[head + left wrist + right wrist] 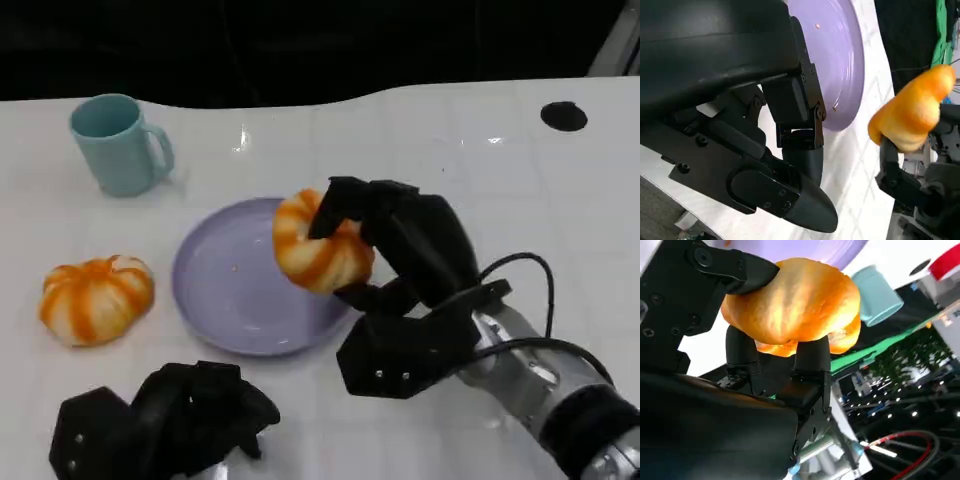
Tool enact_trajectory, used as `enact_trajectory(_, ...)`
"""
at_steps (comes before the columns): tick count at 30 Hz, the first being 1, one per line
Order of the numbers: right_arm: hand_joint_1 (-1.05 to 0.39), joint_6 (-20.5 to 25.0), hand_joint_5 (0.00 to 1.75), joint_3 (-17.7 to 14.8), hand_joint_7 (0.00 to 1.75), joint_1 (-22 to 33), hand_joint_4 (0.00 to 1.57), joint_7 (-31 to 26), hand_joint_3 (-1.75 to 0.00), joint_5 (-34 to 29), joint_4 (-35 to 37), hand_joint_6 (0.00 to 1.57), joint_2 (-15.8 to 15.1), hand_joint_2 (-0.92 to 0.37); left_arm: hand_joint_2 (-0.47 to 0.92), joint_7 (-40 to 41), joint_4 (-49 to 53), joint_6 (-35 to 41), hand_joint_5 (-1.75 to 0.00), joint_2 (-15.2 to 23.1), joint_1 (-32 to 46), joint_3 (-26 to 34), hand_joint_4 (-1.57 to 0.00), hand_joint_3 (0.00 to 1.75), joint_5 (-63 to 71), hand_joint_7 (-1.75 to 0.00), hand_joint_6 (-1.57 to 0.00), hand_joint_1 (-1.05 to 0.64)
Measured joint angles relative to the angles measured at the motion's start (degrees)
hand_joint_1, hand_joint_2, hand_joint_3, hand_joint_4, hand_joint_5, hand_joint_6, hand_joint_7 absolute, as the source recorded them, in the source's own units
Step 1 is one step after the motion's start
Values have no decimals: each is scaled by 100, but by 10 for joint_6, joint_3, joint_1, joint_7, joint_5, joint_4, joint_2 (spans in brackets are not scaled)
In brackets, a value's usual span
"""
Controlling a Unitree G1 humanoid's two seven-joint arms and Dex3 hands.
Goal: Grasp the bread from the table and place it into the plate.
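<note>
My right hand (pixel 405 265) grips an orange-and-white striped bread (pixel 318 243) and holds it just above the right part of the purple plate (pixel 225 290). In the right wrist view the fingers (pixel 810 357) wrap the bread (pixel 795 305) from both sides, with the plate (pixel 790 247) beyond it. The left wrist view shows the held bread (pixel 912 117) off the plate's (pixel 840 65) edge. My left hand (pixel 165 420) rests low at the table's front left with its fingers (pixel 790 125) curled in, holding nothing.
A second striped bread (pixel 97 298) lies on the white table left of the plate. A teal mug (pixel 120 143) stands at the back left. A round black hole (pixel 563 116) marks the table's far right corner.
</note>
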Motion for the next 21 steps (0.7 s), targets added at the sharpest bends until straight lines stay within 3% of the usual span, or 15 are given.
enact_trajectory(5, -9, 1, 175, 5, 152, -32, 91, 2, -127, 0, 60, 81, 28, -31, 83, 0, 0, -1, -149, 0, 0, -2, -92, 0, 0, -61, -137, -105)
enact_trajectory(9, -8, 8, 173, 4, 113, -53, 86, 13, -125, 7, 105, 89, 51, -31, 83, 0, 2, -6, -149, 0, 0, -4, -92, 0, 0, -61, -138, -105)
enact_trajectory(10, -11, 9, 154, 4, 88, -56, 81, 16, -108, 9, 112, 86, 56, -40, 83, 0, 2, -6, -149, 0, 0, -4, -92, 0, 0, -61, -138, -105)
enact_trajectory(11, -11, 10, 146, 3, 74, -59, 80, 22, -99, 13, 117, 88, 58, -44, 83, 0, 2, -6, -149, 0, 0, -4, -92, 0, 0, -61, -138, -105)
enact_trajectory(13, -12, 10, 141, 2, 60, -64, 79, 37, -91, 21, 127, 91, 61, -48, 83, 0, 2, -6, -149, 0, 0, -5, -92, 0, 0, -61, -138, -105)
enact_trajectory(14, -20, 10, 94, 2, 35, -65, 49, 43, -72, 23, 129, 67, 62, -57, 82, 0, 2, -6, -149, 0, 0, -5, -92, 0, 0, -61, -138, -105)
enact_trajectory(16, -40, 9, 43, 2, 8, -68, 14, 83, -33, 30, 131, 38, 59, -83, 82, 0, 2, -5, -149, 0, 0, -6, -92, 0, -1, -61, -138, -105)
enact_trajectory(18, -51, 10, 27, 12, 2, -73, 4, 144, -23, 29, 130, 26, 50, -90, 83, 0, 2, -4, -150, 0, 0, -6, -93, 1, -1, -61, -138, -105)
enact_trajectory(21, -65, 14, 13, 25, 1, -77, 0, 203, -26, 27, 118, 17, 34, -92, 83, 0, 2, -4, -150, 0, -1, -6, -93, 1, -1, -61, -138, -105)
